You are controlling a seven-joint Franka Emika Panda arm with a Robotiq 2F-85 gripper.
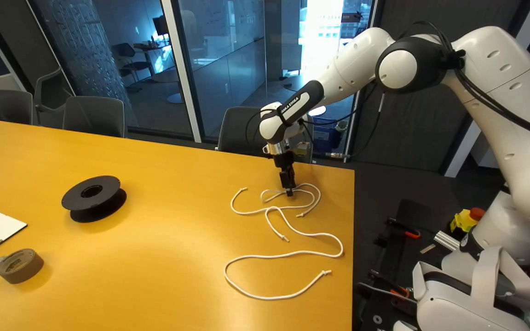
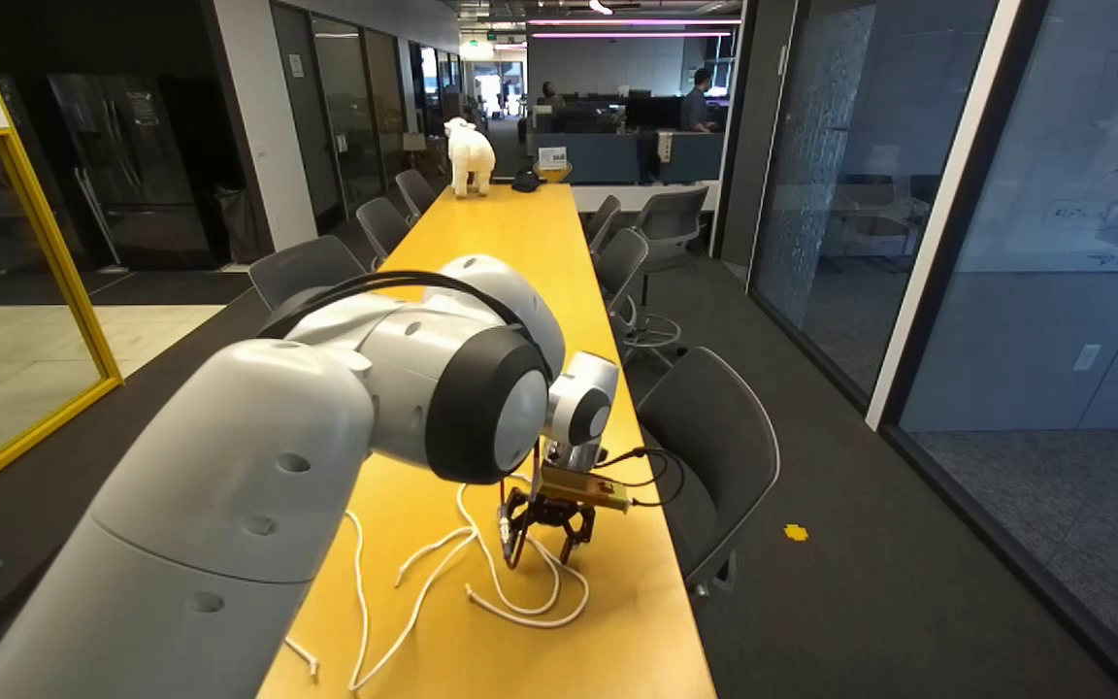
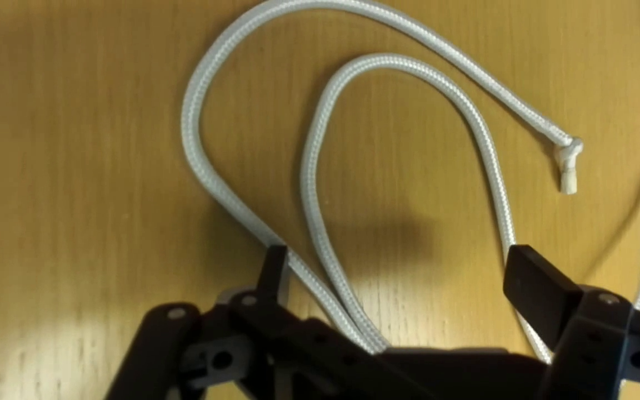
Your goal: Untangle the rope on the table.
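Wrist view; end effector [image 3: 398, 264] spread wide; rope [image 3: 308, 172] visibly braided; in an exterior view, black spool [image 1: 91, 202]

Grey chairs [image 1: 94, 116] stand near a glass wall [image 1: 223, 50] (a bright window [image 1: 324, 27] beyond) on a dark floor [image 2: 870, 592].

white rope [image 3: 389, 61] with a tiny woven pattern, yellow-orange worktop [image 1: 164, 257] with thin wood lines, black tool [image 3: 399, 260], white and black robot arm [image 1: 490, 92], black spool [image 1: 77, 197], brown tape [image 1: 20, 266], grey chairs [image 1: 94, 117]
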